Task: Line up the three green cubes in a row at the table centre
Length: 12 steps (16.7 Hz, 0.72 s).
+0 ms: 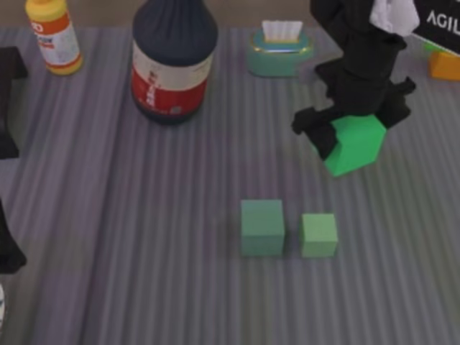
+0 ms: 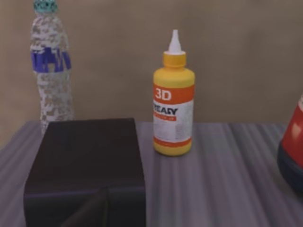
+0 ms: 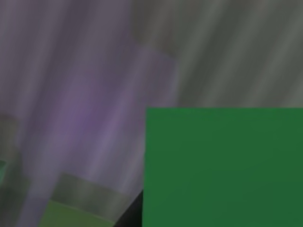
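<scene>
My right gripper (image 1: pixel 357 121) is shut on the largest, bright green cube (image 1: pixel 354 145), holding it tilted above the table (image 1: pixel 144 237) at right of centre. That cube fills much of the right wrist view (image 3: pixel 222 165). The teal-green cube (image 1: pixel 262 227) and the smallest pale green cube (image 1: pixel 319 235) sit side by side near the table centre, a small gap between them, in front of and left of the held cube. The pale cube (image 3: pixel 71 215) also shows in the right wrist view. My left arm (image 1: pixel 8 248) stays parked at the left edge.
A dark bottle with a red and white label (image 1: pixel 172 61), a yellow glue bottle (image 1: pixel 54 36) and a tissue box (image 1: pixel 280 50) stand along the back. A black box (image 2: pixel 85 170) is at far left, a water bottle (image 2: pixel 51 66) behind it. An orange block (image 1: pixel 445 65) sits at back right.
</scene>
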Each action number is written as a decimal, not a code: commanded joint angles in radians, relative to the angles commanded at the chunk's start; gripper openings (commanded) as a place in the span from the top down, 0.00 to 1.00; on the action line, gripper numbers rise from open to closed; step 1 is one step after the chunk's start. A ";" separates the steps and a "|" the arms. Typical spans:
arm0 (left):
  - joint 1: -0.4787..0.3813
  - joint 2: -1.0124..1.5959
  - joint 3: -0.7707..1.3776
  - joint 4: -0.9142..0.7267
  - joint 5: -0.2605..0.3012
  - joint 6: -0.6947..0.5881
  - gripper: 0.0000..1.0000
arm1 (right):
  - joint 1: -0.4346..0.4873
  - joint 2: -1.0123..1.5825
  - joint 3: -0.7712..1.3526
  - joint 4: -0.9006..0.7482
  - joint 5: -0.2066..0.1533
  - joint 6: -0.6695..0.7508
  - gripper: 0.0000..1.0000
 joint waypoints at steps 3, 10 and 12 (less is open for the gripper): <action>0.000 0.000 0.000 0.000 0.000 0.000 0.00 | 0.058 0.060 0.100 -0.058 0.002 0.097 1.00; 0.000 0.000 0.000 0.000 0.000 0.000 0.00 | 0.307 0.305 0.597 -0.306 0.005 0.592 1.00; 0.000 0.000 0.000 0.000 0.000 0.000 0.00 | 0.380 0.366 0.734 -0.372 0.007 0.732 1.00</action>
